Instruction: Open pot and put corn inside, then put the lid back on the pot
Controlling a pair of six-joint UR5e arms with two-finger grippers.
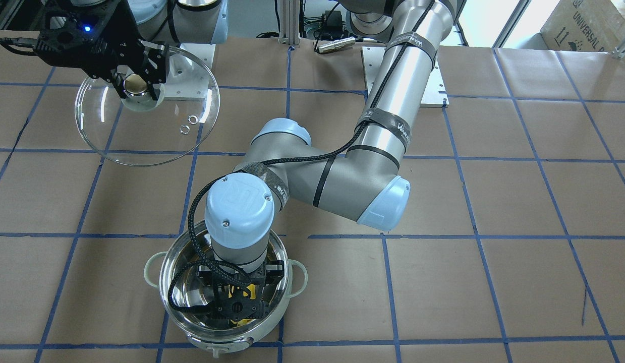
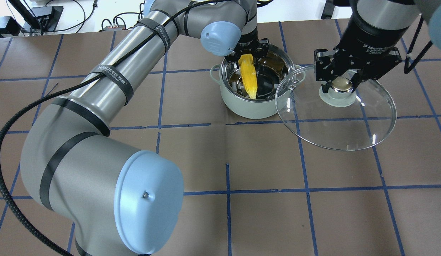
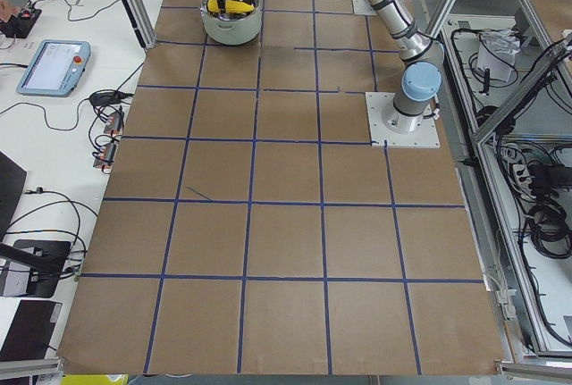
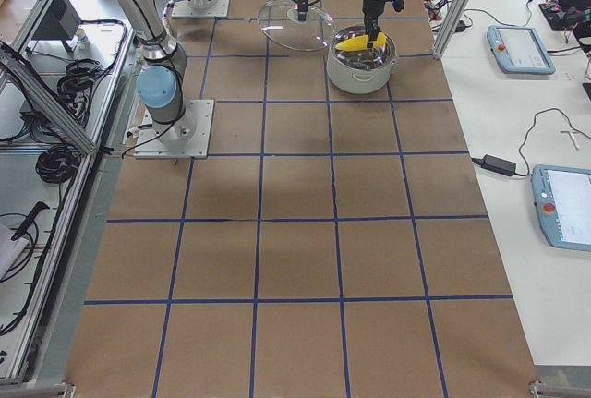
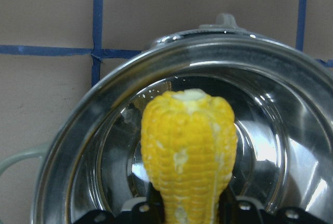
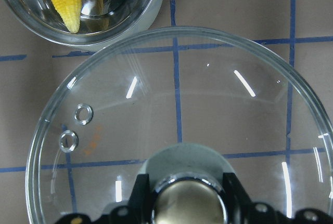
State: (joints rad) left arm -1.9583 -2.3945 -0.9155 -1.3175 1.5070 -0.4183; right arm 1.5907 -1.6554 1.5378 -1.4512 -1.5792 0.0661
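— What's on the table (image 2: 192,156), biggest first?
— One steel pot (image 2: 241,103), uncovered, directly beneath the left gripper (image 2: 248,56). Then one glass lid (image 2: 334,131), hanging under the right gripper (image 2: 340,85). It is raised off the paper beside the pot, out to the left gripper's right.
— And there are two grippers?
— Two. The right one's fingers are clamped on the lid's knob (image 6: 184,203). The left one pinches the single cob of corn (image 2: 249,76) by its upper end.
— Which way does the cob point?
— Its long axis slants down from the left fingers. The pointed tip is lowest, inside the pot's rim, and leans toward the robot's side. I can't tell whether the tip touches the bottom.
— Anything smaller?
— Two vent rings (image 6: 83,114), side by side in the glass, off to one side of the right gripper.
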